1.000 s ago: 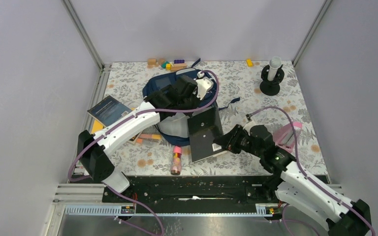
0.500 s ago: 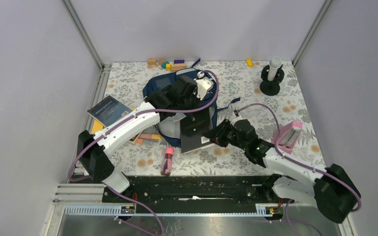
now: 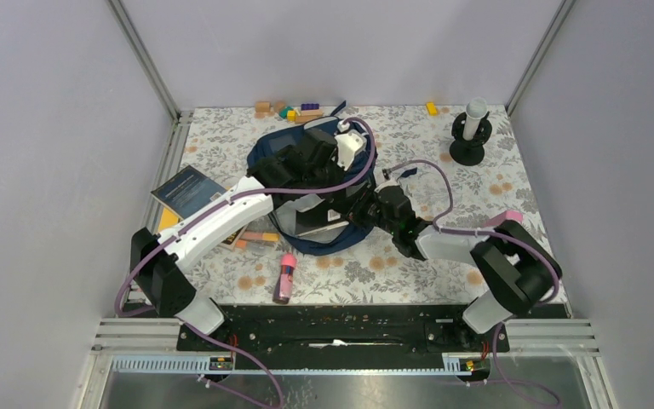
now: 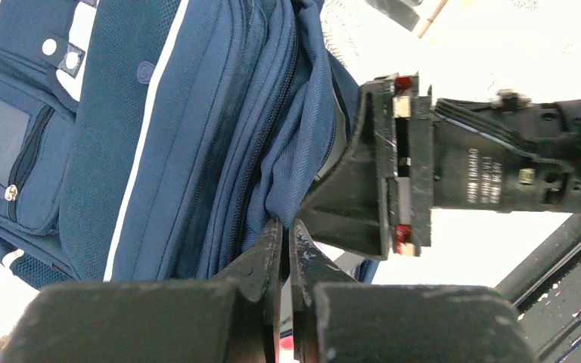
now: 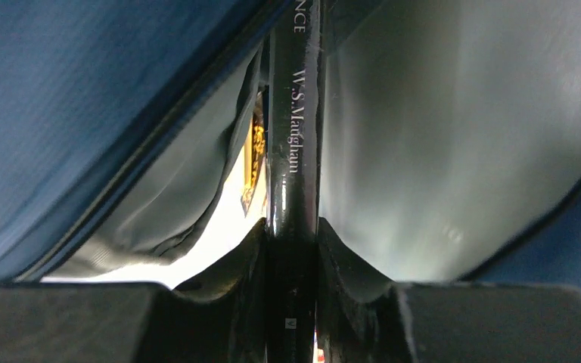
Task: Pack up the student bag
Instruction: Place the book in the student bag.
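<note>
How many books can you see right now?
2. One black book in the right hand, partway into the student bag; one dark-blue book lying left of it. Others may be hidden.

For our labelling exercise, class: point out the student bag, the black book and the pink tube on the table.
student bag (image 4: 159, 113), left wrist view, navy side panel.
black book (image 5: 295, 174), right wrist view, lettered spine.
pink tube (image 3: 285, 277), top external view, middle of its body.

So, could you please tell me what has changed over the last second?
The right gripper, shut on the black book, swung left and pushed it into the student bag. The pink tube shifted left. The left gripper stayed clamped on the bag's edge, holding it open.
</note>
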{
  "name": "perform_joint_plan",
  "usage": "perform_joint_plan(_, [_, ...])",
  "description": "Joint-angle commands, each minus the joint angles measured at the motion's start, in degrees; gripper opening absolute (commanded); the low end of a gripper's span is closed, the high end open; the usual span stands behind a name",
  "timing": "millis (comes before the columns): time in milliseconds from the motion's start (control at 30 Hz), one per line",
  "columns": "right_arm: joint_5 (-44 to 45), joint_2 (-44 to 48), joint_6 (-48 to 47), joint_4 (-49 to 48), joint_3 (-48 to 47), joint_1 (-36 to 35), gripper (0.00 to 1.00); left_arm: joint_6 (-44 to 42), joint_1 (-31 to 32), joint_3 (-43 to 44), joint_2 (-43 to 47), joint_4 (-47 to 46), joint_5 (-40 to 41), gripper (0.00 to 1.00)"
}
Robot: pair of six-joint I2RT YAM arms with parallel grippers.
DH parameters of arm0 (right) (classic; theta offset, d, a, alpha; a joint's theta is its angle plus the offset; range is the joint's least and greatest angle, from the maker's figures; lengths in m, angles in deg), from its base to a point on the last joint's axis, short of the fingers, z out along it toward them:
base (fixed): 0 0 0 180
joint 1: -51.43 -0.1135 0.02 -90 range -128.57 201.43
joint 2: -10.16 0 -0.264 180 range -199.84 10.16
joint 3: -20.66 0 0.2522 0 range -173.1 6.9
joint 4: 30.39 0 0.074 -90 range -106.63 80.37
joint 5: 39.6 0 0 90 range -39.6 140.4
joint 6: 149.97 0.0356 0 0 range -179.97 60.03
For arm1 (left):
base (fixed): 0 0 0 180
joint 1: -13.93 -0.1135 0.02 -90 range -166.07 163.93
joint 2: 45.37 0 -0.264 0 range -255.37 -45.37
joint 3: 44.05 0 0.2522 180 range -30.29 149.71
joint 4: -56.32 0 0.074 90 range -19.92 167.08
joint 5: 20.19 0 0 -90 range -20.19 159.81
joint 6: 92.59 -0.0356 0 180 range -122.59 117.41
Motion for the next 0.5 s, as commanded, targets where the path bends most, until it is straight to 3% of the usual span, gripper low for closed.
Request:
perform_joint_plan(0, [1.2, -3.6, -4.5, -19.6, -6.8, 1.9, 0.0, 1.4, -0.8, 2.3, 4.0, -4.9, -2.8, 0.0])
perform_joint_plan(367, [1.1, -14.8, -13.8, -17.1, -18.2, 4.7, 0.01, 1.7, -1.9, 2.5, 4.3, -5.0, -5.0, 0.0])
perform_joint_plan(467, [2.4, -15.7, -15.9, -17.0, -18.1, 4.8, 0.19, 1.7, -2.2, 2.4, 4.4, -4.9, -5.0, 0.0])
